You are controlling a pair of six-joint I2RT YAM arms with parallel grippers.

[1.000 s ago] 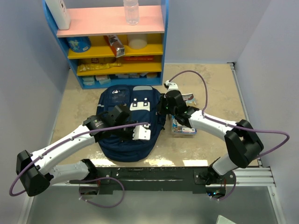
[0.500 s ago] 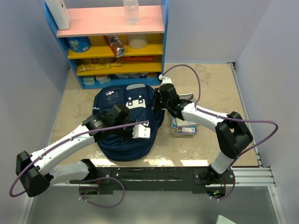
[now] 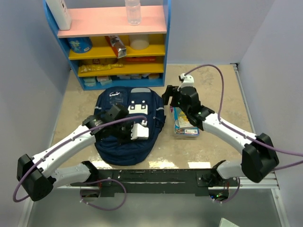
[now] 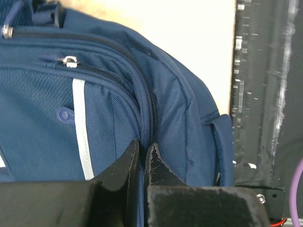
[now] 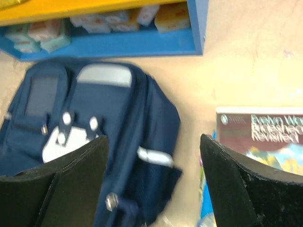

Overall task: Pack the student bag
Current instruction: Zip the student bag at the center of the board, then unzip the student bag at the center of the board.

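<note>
The student bag (image 3: pixel 118 151) lies flat on the tabletop (image 3: pixel 213 85), left of centre. Its base points towards the shelf unit (image 3: pixel 161 47) at the far edge and its top towards the near edge. My left gripper (image 4: pixel 142 153) is down on the side of the bag that faces the near edge, with the jaws all but closed. In the wrist view they pinch a ridge of navy fabric just where the main zip (image 4: pixel 152 109) runs in between them. I cannot tell whether the slider itself is in there. My right gripper (image 5: pixel 154 139) hangs wide open and empty above the bare strip between the bag and the books (image 5: pixel 258 125), which lie towards the right edge.

I judge the bag to be soft and floppy: woven cloth that will fold and drag rather than slide as one piece. By its slack look it is not heavy. Pulling on the zip will likely haul the whole bag along unless something pins it. The best holds are the seam ridge beside the zip or a strap, since the broad flat panels offer nothing to pinch.
</note>
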